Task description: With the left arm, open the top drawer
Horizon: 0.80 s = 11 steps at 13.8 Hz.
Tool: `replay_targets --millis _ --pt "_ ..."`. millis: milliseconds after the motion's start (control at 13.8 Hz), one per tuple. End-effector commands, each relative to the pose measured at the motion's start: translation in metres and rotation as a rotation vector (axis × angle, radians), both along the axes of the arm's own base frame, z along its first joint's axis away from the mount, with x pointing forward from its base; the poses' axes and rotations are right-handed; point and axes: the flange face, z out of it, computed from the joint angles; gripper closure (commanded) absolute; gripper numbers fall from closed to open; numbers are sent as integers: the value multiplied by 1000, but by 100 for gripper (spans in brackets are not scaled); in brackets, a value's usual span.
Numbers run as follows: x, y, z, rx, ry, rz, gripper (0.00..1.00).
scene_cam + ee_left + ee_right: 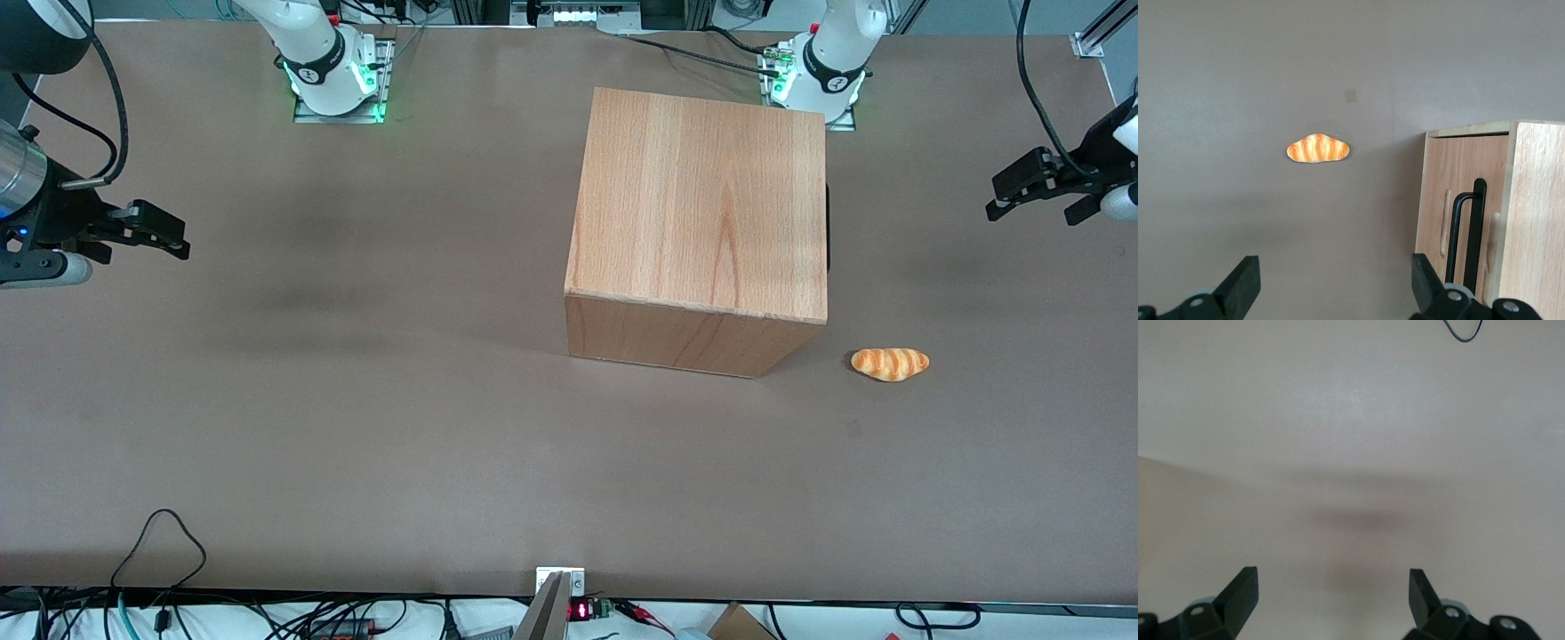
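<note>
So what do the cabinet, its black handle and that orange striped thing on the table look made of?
The cube cabinet looks like light wood or veneer with visible grain and a matte finish. Its black bar handle seems smooth metal or plastic. The orange striped bread roll looks like glossy moulded plastic. The left arm's black claw hovers open beside the cabinet, apart from it.

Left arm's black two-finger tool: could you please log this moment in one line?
black two-finger tool: open, clear of wood-grain cabinet | top drawer: shut | orange bread roll: on table

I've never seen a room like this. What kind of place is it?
Probably a robot lab: the left arm's open gripper hangs above a brown table, apart from a wooden cabinet and toy bread, with cables at the edge.
</note>
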Motion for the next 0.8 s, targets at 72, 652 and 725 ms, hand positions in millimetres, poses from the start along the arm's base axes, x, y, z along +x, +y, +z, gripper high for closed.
replay_targets --millis 72,652,725 --pt "-1 -2 14 2 9 14 0" --pt "8 -27 -36 -18 135 25 0" --pt "8 -35 -46 -63 146 20 0"
